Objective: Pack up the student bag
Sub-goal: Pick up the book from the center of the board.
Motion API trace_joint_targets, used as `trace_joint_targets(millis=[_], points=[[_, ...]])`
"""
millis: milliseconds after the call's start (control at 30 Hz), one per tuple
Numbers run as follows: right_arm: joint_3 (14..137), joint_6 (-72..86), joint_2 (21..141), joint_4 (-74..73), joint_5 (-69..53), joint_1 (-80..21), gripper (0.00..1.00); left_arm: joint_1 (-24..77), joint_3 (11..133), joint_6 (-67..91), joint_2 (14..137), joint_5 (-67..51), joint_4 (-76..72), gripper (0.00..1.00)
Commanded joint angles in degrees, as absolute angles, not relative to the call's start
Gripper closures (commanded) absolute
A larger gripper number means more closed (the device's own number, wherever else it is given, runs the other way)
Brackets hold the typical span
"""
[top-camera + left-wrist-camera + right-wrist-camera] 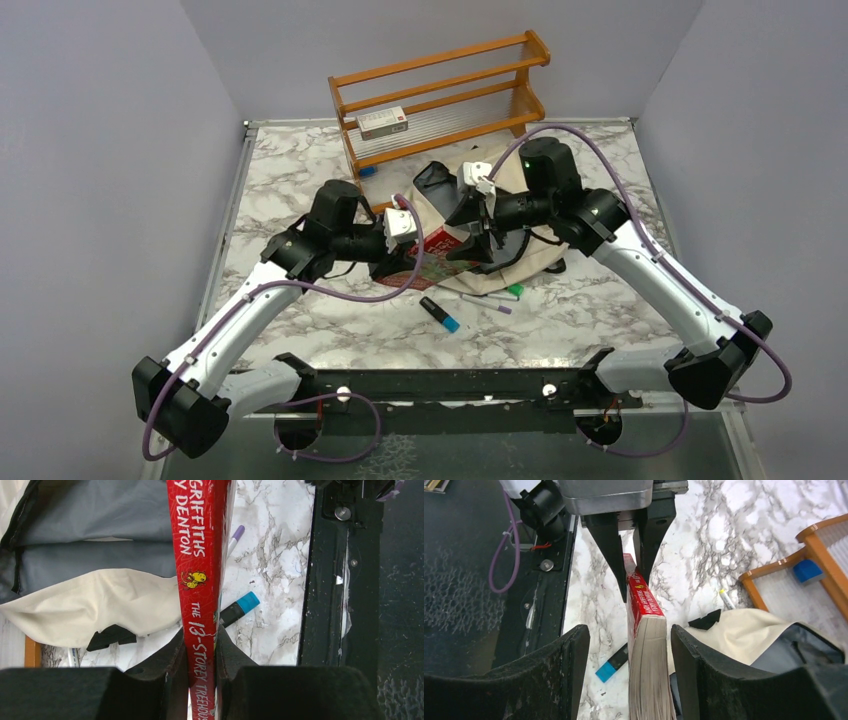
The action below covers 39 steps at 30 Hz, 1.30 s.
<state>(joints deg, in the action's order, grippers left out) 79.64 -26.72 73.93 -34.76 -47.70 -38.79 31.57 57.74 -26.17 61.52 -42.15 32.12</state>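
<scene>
While the left gripper (201, 652) pinches the red paperback (200, 555) by its glossy spine, we find the right gripper (629, 630) spread around the page edge.
Its blunt black pads stand clear of the pale, ridged page block on both sides. The student bag (515, 175), soft cream fabric with black zipper lines, slumps on the veined marble table (300, 190) before the slatted wooden rack (440, 95), its mouth agape on smooth grey lining beside the book. A stubby blue-capped marker (240, 607) lies nearby.

Small box (383, 122) rests on wooden rack (440, 60).
</scene>
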Motion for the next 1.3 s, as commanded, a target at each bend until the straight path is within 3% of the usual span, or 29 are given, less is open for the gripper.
trace_joint_targets(millis=[0, 367, 567, 700, 733, 900, 1067, 1133, 1267], points=[[80.0, -27.9, 75.3, -38.5, -48.5, -38.9, 0.35, 32.5, 60.8, -28.5, 60.9, -44.9, 30.8, 1.0], [78.0, -27.7, 78.3, -39.1, -47.7, -38.9, 0.39, 32.9, 61.7, -26.7, 60.8, -44.1, 30.8, 1.0], [77.2, -27.2, 78.9, -39.6, -49.0, -38.9, 0.69, 32.9, 62.4, -25.4, 60.1, -44.4, 30.6, 1.0], [77.6, -26.9, 78.3, -38.6, -49.7, -39.0, 0.97, 33.0, 62.2, -24.6, 59.8, -42.9, 30.0, 0.81], [77.8, -26.4, 77.9, -37.9, -49.6, -39.0, 0.99, 32.9, 62.1, -24.0, 59.7, -42.4, 29.7, 0.77], [74.2, -23.0, 72.1, -30.7, -50.1, -38.9, 0.99, 33.0, 60.1, -17.6, 55.8, -40.0, 24.8, 0.44], [68.0, -18.0, 66.1, -17.8, -51.7, -38.7, 0.99, 32.9, 53.1, -8.9, 43.2, -32.1, 11.4, 0.08], [66.5, -15.8, 64.9, -13.0, -53.0, -38.0, 0.99, 33.0, 50.3, -5.5, 38.9, -28.9, 7.1, 0.02], [63.7, -8.5, 62.7, -0.3, -58.9, -33.9, 0.99, 33.0, 48.8, 0.6, 35.7, -28.7, 3.2, 0.01]])
